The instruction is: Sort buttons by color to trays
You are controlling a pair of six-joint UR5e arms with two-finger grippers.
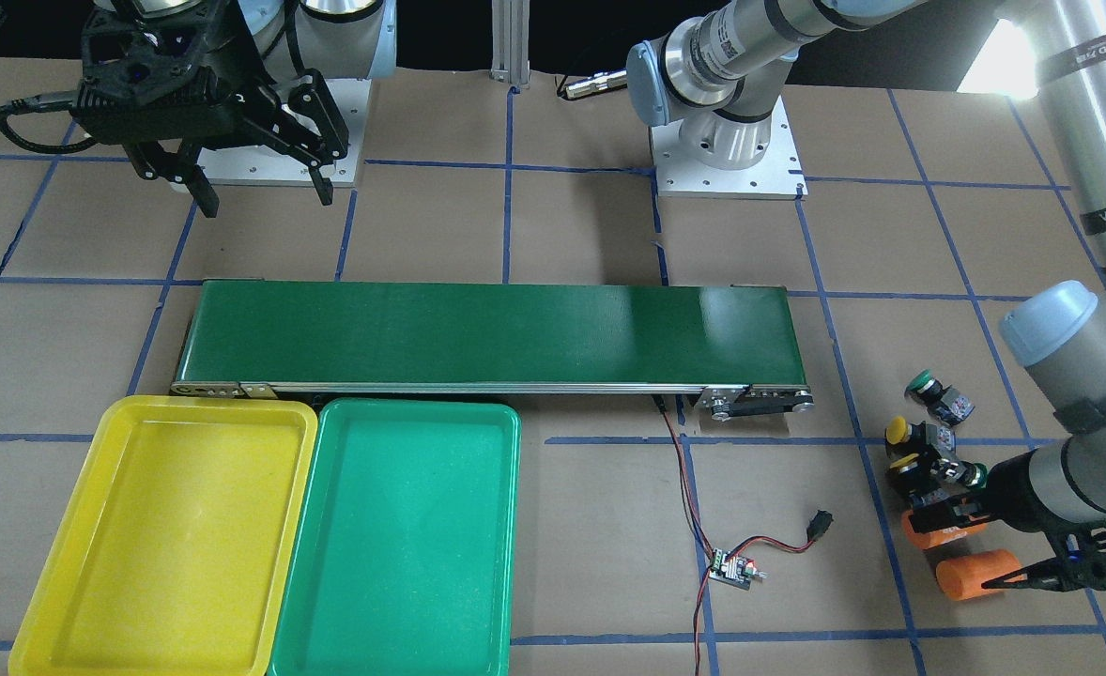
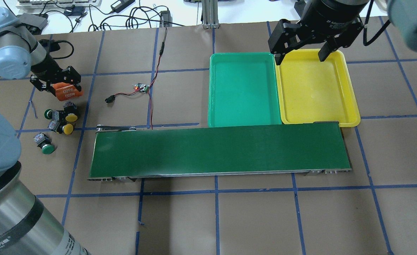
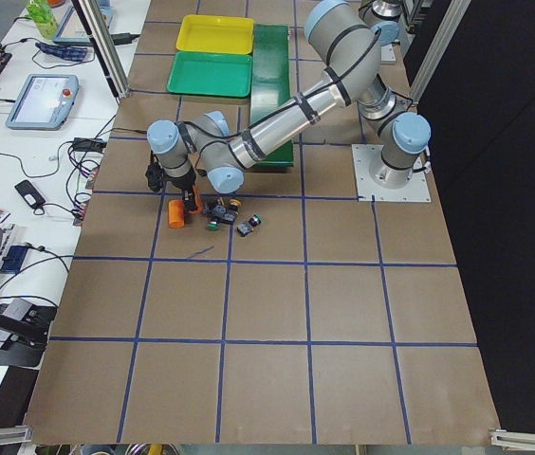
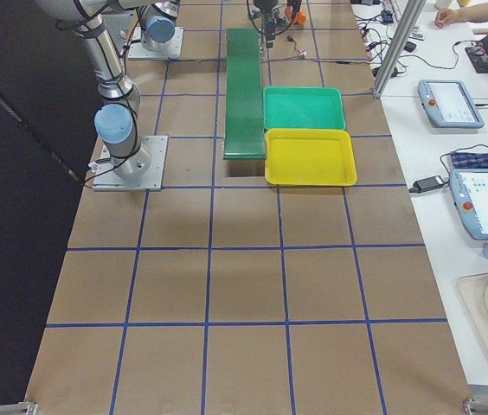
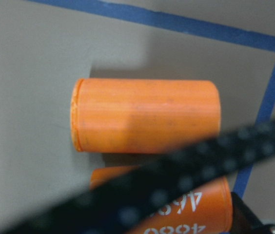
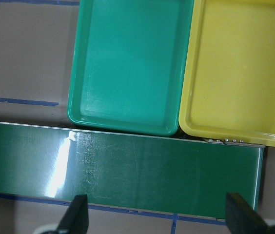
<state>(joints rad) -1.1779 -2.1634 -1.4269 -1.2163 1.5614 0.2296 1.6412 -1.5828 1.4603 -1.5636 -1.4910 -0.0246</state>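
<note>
Four buttons lie in a cluster on the brown table: two green-capped (image 2: 48, 114) (image 2: 47, 148) and two yellow-capped (image 2: 72, 117) (image 2: 67, 129); in the front view they sit at the right (image 1: 908, 467). My left gripper (image 2: 57, 82) is just beyond the buttons, holding one of two orange cylinders (image 5: 145, 114). The teal tray (image 2: 244, 88) and the yellow tray (image 2: 314, 88) lie side by side, both empty. My right gripper (image 2: 300, 56) is open and empty, raised over the trays' far edge (image 6: 158, 219).
The long dark green conveyor belt (image 2: 219, 148) runs along the trays' near edge. A small circuit board with red and black wires (image 2: 141, 88) lies near the belt's left end. The orange cylinder marked 4680 (image 2: 68, 92) is held in my left gripper.
</note>
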